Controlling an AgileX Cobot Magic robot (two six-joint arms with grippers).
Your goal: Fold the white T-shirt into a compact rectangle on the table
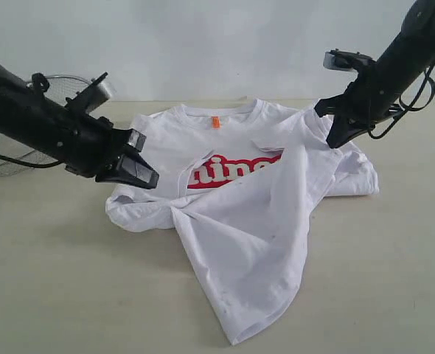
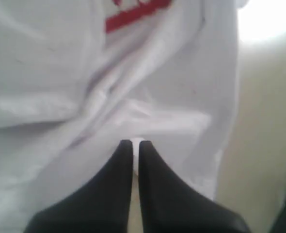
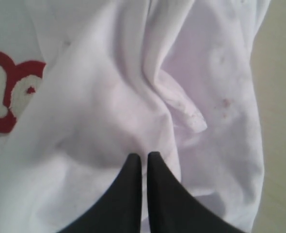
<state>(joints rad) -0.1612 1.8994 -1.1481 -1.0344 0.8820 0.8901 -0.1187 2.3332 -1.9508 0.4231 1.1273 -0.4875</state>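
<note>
The white T-shirt (image 1: 239, 221) lies crumpled on the table (image 1: 55, 280), neck with an orange tag at the far side. Its red lettering is partly covered by a long flap that runs toward the near edge. My left gripper (image 1: 152, 181) is low over the shirt's left side. In the left wrist view it (image 2: 133, 142) is shut, with the white cloth (image 2: 60, 73) below the tips. My right gripper (image 1: 334, 141) is at the shirt's raised right edge. In the right wrist view it (image 3: 144, 154) is shut where the folds (image 3: 109, 97) converge.
A silver wire-mesh basket (image 1: 4, 158) stands at the far left behind my left arm. Bare beige tabletop spreads in front of the shirt and to both sides. A pale wall closes off the back.
</note>
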